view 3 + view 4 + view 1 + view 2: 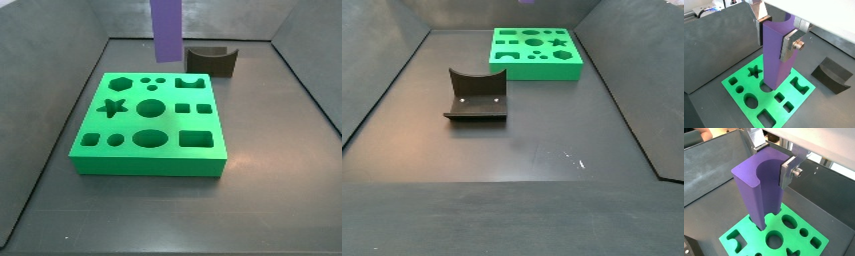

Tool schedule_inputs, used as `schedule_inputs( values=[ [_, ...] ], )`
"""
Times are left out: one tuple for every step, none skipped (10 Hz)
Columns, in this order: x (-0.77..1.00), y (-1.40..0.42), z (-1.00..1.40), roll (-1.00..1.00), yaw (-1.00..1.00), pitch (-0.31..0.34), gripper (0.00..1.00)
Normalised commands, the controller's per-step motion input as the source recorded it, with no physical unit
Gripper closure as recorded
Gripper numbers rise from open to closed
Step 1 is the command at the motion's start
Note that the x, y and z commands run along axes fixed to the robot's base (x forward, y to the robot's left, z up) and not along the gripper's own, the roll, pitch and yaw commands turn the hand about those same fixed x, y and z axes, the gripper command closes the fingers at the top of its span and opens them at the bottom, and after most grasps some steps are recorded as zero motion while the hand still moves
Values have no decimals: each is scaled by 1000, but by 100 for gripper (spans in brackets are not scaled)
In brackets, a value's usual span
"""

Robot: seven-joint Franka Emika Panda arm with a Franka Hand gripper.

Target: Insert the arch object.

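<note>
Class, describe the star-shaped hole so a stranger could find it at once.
Find the green board on the dark floor, below the gripper holding the purple column. Beside its hexagonal hole and big round hole lies the star-shaped hole, the only cutout with five arms.

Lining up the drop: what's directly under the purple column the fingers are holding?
In both wrist views the purple column held by the gripper hangs over the green board, near a round cutout. Its lower end hides what lies directly beneath.
</note>
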Motion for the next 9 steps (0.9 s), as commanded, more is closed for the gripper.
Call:
schedule_inputs(
  values=[
    [0,0,0,0,-11,0,100],
    [0,0,0,0,-1000,-1,100],
    [0,0,0,0,-1000,0,100],
    [6,0,20,-20,-1000,-84,100],
    [200,123,-54,0,-923,-63,100],
    [203,217,-91,0,-829,-59,100],
    [226,317,0,0,-737,-130,100],
    [229,400,0,0,-646,-140,100],
    [183,506,0,0,-540,-126,100]
  ],
)
